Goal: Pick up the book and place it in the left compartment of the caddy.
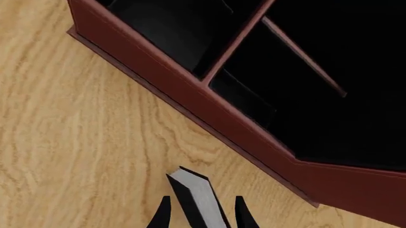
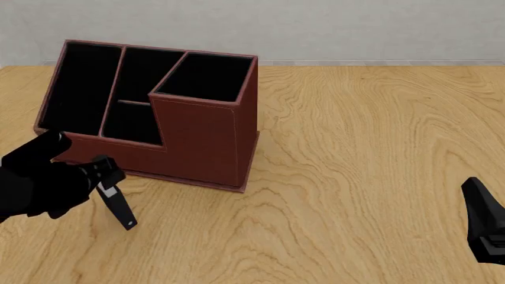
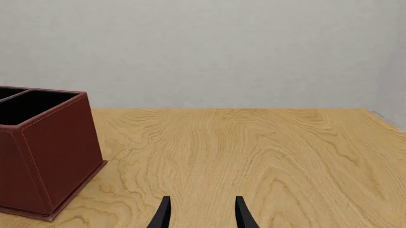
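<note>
The left pincer [image 2: 109,188] is open around the book [image 2: 118,206], which stands on the desk at the lower left of the front view, just in front of the caddy [image 2: 201,139]. In the left wrist view the book [image 1: 197,197] stands edge-on between the two fingertips, its pale page edge showing, with the caddy's near wall [image 1: 209,109] crossing the frame beyond it. The caddy sits at the upper left of the front view, and its left compartment [image 2: 79,89] is the long slot at its leftmost side, open and black inside, above and behind the book in that picture. The right pincer [image 3: 201,213] sits parted with nothing between its fingers, and shows at the lower right edge of the front view [image 2: 485,228], well apart from the caddy. The step in hand looks like the grasp: the book is between the open fingers but not yet gripped. The next move calls for closing the fingers on the book, then lifting it above the low front wall, bringing it over the left slot, and turning it so its thin edge lines up with the slot's length before lowering and letting go.
</note>
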Robot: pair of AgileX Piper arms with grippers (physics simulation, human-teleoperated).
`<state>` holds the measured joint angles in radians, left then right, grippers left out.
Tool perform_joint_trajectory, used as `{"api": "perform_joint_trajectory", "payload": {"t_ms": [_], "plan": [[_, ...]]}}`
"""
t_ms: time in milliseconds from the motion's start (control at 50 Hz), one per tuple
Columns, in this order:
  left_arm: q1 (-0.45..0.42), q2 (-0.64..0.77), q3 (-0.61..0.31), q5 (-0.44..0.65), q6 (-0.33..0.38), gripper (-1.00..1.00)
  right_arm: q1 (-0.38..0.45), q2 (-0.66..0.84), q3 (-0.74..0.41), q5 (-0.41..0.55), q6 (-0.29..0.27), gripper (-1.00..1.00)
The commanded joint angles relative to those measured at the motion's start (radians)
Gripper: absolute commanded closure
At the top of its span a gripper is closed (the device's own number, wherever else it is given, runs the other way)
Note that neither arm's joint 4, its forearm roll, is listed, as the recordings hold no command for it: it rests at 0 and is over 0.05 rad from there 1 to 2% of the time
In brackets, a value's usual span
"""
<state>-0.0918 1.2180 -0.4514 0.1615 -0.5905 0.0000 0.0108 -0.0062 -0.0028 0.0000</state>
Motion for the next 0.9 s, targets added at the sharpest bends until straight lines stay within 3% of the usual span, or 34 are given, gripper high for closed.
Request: {"api": "perform_joint_trajectory", "payload": {"t_ms": [20,260,280,640,780,900], "plan": [[0.002,0.033,0.018,-0.042,-0.004,-1.00,0.000,-0.002,0.002,0.000,0.000,-1.00],[-0.005,0.067,0.023,-0.069,-0.008,-1.00,0.000,-0.002,0.002,0.000,0.000,-1.00],[-0.007,0.072,0.028,-0.077,-0.014,1.00,0.000,-0.001,0.002,0.000,-0.001,-1.00],[-0.008,0.016,0.068,-0.054,-0.032,1.00,0.000,-0.002,0.002,0.000,0.000,-1.00],[-0.001,-0.073,0.067,0.023,-0.029,1.00,0.000,-0.002,0.002,0.000,0.000,-1.00],[0.002,-0.213,0.059,0.152,-0.021,1.00,0.000,-0.002,0.002,0.000,0.000,-1.00]]}}
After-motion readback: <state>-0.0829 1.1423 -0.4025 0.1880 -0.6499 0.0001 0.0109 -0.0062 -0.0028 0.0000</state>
